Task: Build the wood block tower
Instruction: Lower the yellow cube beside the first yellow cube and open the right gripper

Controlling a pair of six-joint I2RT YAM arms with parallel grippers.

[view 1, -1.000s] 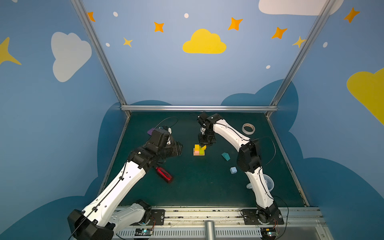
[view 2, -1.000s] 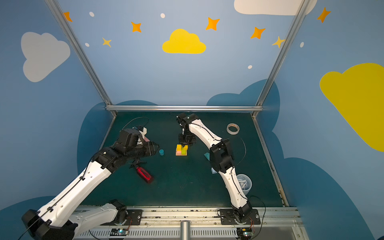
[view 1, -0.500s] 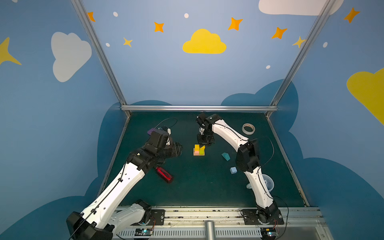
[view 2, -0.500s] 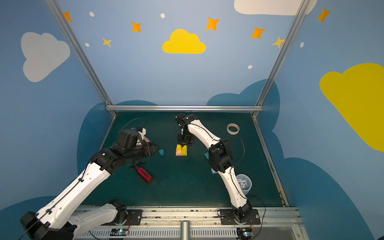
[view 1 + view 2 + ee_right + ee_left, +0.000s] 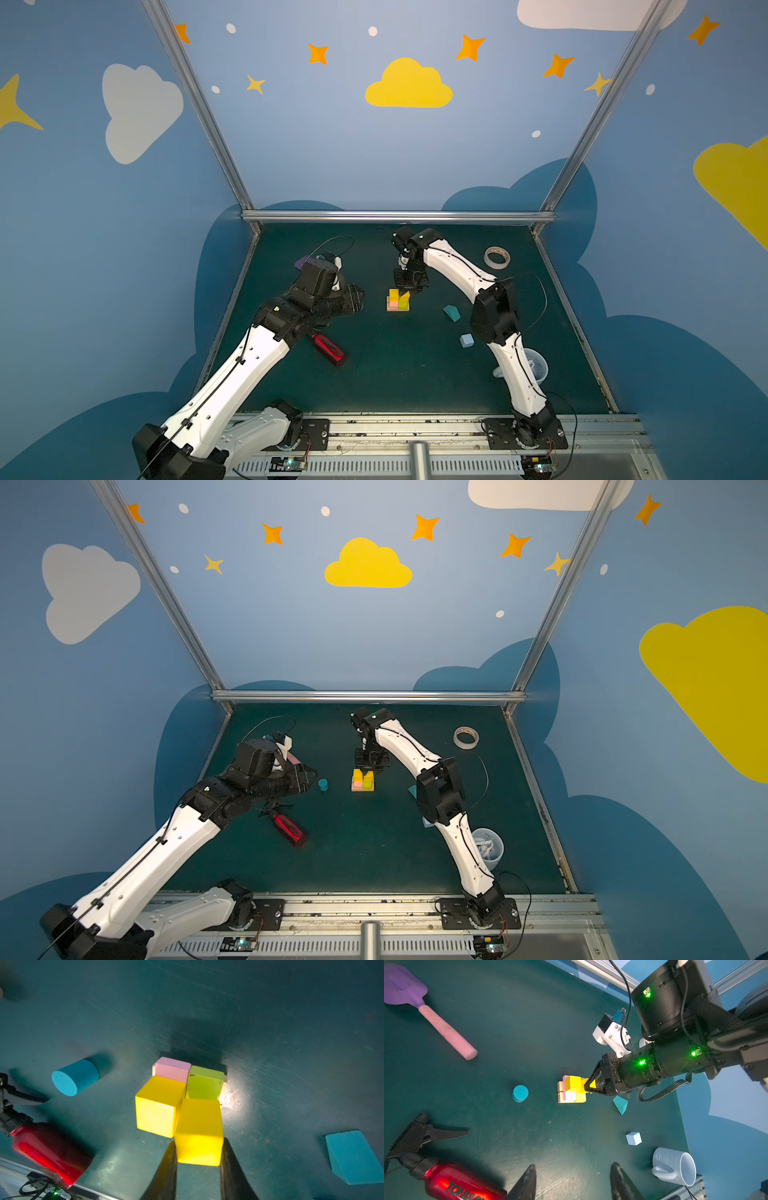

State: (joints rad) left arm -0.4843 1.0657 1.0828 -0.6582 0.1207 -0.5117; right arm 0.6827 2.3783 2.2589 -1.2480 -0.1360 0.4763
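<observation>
Bottle (image 5: 452,1185) label "TONI&…", rest cut off; R tool (image 5: 198,1142) grips yellow cube (image 5: 197,1122).

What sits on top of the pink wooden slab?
One yellow cube, covering part of the pink wooden slab; the rest is bare. The other yellow cube is held in the right gripper.

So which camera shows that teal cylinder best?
The right wrist view: the teal cylinder is large there, round face and side clear. The left wrist view shows it smaller; in a top view it is a tiny dot.
</observation>
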